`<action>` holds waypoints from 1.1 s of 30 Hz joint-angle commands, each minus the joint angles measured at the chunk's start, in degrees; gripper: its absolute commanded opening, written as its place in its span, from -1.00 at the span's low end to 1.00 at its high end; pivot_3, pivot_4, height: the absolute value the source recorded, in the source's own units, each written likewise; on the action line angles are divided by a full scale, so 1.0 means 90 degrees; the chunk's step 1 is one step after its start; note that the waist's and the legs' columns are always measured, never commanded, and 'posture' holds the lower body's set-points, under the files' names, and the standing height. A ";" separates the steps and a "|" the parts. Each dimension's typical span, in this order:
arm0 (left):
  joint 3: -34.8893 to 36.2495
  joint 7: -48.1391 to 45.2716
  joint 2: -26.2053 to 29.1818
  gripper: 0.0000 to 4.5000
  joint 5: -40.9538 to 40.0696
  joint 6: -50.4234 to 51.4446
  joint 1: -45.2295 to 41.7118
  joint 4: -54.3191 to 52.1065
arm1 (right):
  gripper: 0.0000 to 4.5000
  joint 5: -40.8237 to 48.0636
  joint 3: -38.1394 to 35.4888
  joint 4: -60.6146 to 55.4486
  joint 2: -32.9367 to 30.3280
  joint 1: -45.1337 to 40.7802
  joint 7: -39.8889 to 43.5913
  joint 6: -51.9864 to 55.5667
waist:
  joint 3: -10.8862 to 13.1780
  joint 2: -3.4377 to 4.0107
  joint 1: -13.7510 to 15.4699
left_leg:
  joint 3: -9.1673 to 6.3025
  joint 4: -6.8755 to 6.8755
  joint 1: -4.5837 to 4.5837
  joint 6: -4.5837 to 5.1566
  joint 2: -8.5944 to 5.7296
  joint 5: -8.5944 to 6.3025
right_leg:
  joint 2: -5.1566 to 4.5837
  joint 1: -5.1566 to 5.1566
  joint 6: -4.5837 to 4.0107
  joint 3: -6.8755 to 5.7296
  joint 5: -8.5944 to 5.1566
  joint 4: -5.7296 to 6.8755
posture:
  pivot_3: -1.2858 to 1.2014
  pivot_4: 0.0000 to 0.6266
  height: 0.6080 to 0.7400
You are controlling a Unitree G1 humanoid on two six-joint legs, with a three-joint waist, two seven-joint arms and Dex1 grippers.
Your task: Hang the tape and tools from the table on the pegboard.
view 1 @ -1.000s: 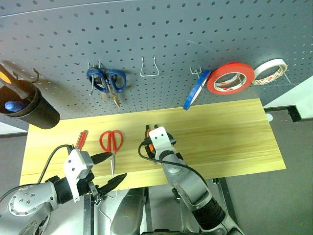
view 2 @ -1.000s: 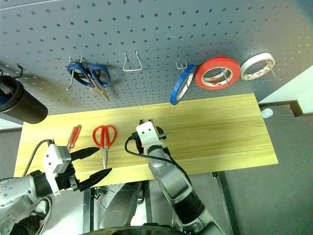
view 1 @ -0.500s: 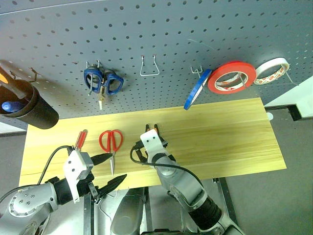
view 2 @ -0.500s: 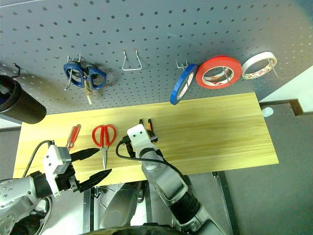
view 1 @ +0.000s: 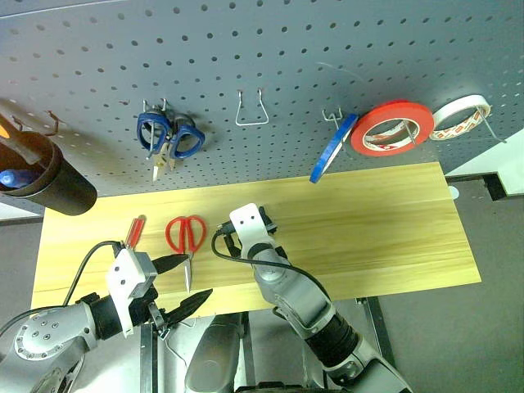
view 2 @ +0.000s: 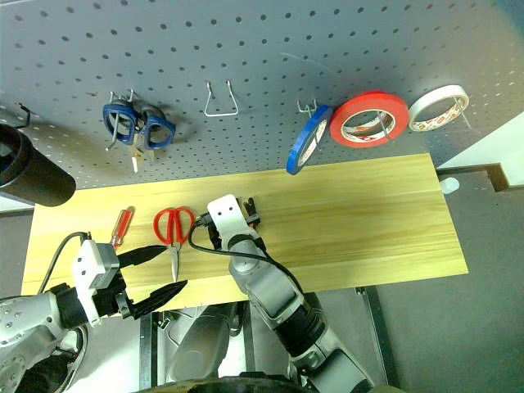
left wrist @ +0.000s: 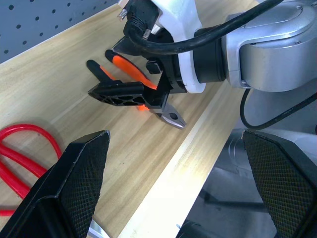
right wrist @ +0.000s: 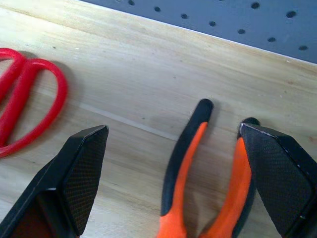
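Right wrist view shows the right hand (right wrist: 173, 183) spread wide over the pliers (right wrist: 208, 173) on the bench (right wrist: 148, 64), gripping nothing. Risk, as I judge it: closing off-centre catches one handle and the pliers skid toward the red scissors (right wrist: 25, 99) beside them. Blue tape (view 1: 331, 150) hangs on the pegboard (view 1: 286, 57).

Both arms were silver-grey metal with black joint sections; each wrist carried a white camera housing fed by a looping black cable; the left gripper (view 1: 182, 282) and right gripper (left wrist: 130, 74) each had two black fingers, their inner pads cross-hatched; small screws showed on the left arm's shell.
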 commanded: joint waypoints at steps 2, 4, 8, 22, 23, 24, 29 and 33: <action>0.0024 -0.0049 0.0046 0.98 -0.0020 0.0002 0.0009 -0.0139 | 0.98 -0.0038 0.0086 -0.0151 0.0863 0.0421 -0.0065 -0.0043 | 0.0002 0.0003 -0.0003 | 0.0001 0.0000 0.0000 -0.0001 0.0003 0.0000 | 0.0001 -0.0002 0.0000 0.0000 0.0000 0.0003 | 0.11 0.50 0.80; 0.0010 -0.0061 0.0058 0.98 -0.0026 0.0011 -0.0031 -0.0125 | 0.98 -0.0076 0.0082 -0.0165 0.0855 0.0447 -0.0122 0.0005 | 0.0003 0.0003 -0.0001 | 0.0002 0.0000 0.0000 -0.0001 0.0002 0.0001 | 0.0001 -0.0002 0.0000 0.0000 0.0000 0.0003 | 0.11 0.50 0.80; 0.0010 -0.0077 0.0074 0.98 -0.0052 0.0026 -0.0063 -0.0121 | 0.98 -0.0043 -0.0001 -0.0145 0.0879 0.0496 -0.0216 0.0114 | 0.0012 0.0004 0.0001 | 0.0003 0.0001 0.0000 -0.0001 0.0001 0.0000 | 0.0000 -0.0002 0.0000 0.0000 0.0000 0.0002 | 0.11 0.51 0.80; 0.0009 -0.0101 0.0114 0.98 -0.0078 0.0050 -0.0036 -0.0141 | 0.98 -0.0049 -0.0224 -0.0050 0.0885 0.0462 -0.0337 0.0778 | 0.0073 0.0002 0.0000 | 0.0005 0.0000 0.0000 -0.0001 0.0002 0.0000 | 0.0000 -0.0003 0.0000 0.0000 0.0000 0.0002 | 0.10 0.54 0.80; 0.0010 -0.0099 0.0116 0.98 -0.0079 0.0053 -0.0038 -0.0143 | 0.98 -0.0050 -0.0236 -0.0047 0.0892 0.0462 -0.0354 0.0835 | 0.0073 0.0002 0.0001 | 0.0005 0.0000 0.0000 -0.0001 0.0002 0.0000 | 0.0000 -0.0003 0.0000 0.0000 0.0000 0.0002 | 0.10 0.54 0.80; 0.0009 -0.0096 0.0118 0.98 -0.0084 0.0060 -0.0047 -0.0144 | 0.98 -0.0051 -0.0239 -0.0040 0.0894 0.0459 -0.0361 0.0869 | 0.0074 0.0003 0.0002 | 0.0005 0.0000 0.0000 -0.0001 0.0002 0.0000 | 0.0000 -0.0003 0.0000 0.0000 0.0000 0.0002 | 0.10 0.54 0.80; 0.0010 -0.0087 0.0119 0.98 -0.0090 0.0085 -0.0060 -0.0164 | 0.98 -0.0002 -0.0334 0.0018 0.0962 0.0450 -0.0401 0.1094 | 0.0075 0.0004 0.0006 | 0.0005 0.0000 0.0000 -0.0001 0.0002 0.0000 | 0.0000 -0.0003 0.0000 0.0000 0.0000 0.0002 | 0.10 0.55 0.80; 0.0024 -0.0076 0.0109 0.98 -0.0096 0.0113 -0.0046 -0.0198 | 0.98 0.0030 -0.0395 0.0083 0.1005 0.0439 -0.0397 0.1299 | 0.0077 0.0005 0.0002 | 0.0005 0.0000 0.0000 -0.0001 0.0002 0.0000 | 0.0000 -0.0002 0.0000 0.0001 0.0000 0.0002 | 0.10 0.55 0.80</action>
